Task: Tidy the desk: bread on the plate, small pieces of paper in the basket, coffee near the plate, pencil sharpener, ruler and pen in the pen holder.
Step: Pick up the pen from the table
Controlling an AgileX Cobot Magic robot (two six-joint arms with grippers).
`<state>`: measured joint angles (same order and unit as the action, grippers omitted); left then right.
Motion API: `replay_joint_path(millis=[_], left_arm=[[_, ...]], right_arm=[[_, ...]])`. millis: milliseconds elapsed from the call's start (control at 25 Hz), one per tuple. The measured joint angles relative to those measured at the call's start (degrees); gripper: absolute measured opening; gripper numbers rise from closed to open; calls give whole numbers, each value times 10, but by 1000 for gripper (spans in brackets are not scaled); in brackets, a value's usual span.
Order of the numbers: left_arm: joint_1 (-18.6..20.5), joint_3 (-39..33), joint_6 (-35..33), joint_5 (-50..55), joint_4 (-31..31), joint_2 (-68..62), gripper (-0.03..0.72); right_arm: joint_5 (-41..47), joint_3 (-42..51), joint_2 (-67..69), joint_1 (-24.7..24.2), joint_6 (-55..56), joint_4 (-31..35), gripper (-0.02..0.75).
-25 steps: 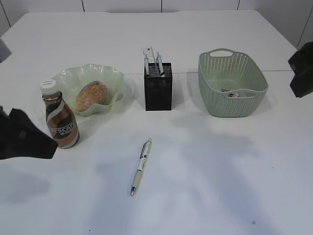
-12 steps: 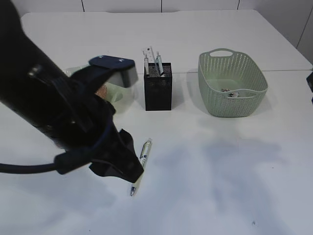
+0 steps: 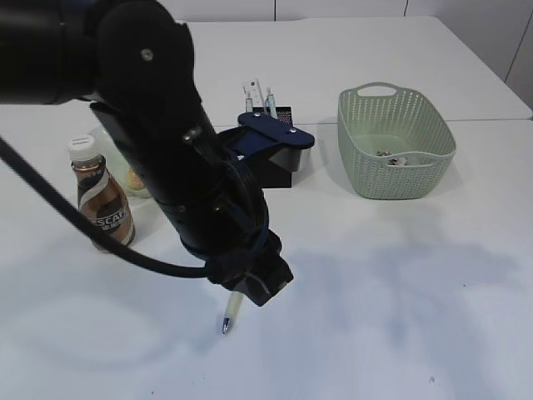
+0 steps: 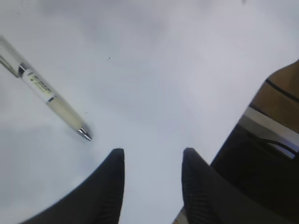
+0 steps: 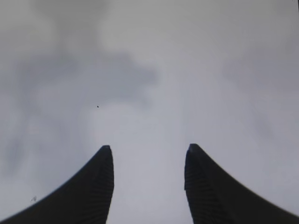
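Left tool (image 4: pixel 152 161) over bench (image 3: pixel 400 283), jaws apart, nothing between; pen (image 4: pixel 49 98) lies flat just beside, off to one side of the gap. Right tool (image 5: pixel 148 156) also apart, empty, above bare bench.

Step, by judgement: pick up pen. Centre the jaws across its barrel, lower until fingers straddle it, then close; carry to holder (image 3: pixel 287 177).

Count: one pen loose, one holder, one basket (image 3: pixel 396 146), one coffee (image 3: pixel 102 200). Plate mostly hidden behind arm.

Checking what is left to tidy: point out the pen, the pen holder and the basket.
pen (image 4: pixel 51 100), left wrist view, on its cream grip section.
pen holder (image 3: pixel 286 177), exterior view, on its lower right mesh corner.
basket (image 3: pixel 400 177), exterior view, on its front wall.
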<state>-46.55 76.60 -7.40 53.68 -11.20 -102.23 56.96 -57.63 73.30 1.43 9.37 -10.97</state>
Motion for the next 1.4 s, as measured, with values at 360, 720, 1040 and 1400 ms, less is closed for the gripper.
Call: replay_joint_path(millis=[360, 720, 1040, 1400], left_arm=[[44, 93, 59, 54, 50, -76, 286], [65, 161, 93, 91, 54, -85, 347], [65, 206, 145, 131, 52, -151, 404], [65, 217, 211, 113, 54, -190, 405]], right_arm=[[-103, 37, 4, -6, 18, -3, 387], [-135, 39, 45, -6, 30, -3, 388], [-182, 39, 108, -7, 41, -4, 388], [-215, 39, 158, -8, 64, -20, 389]])
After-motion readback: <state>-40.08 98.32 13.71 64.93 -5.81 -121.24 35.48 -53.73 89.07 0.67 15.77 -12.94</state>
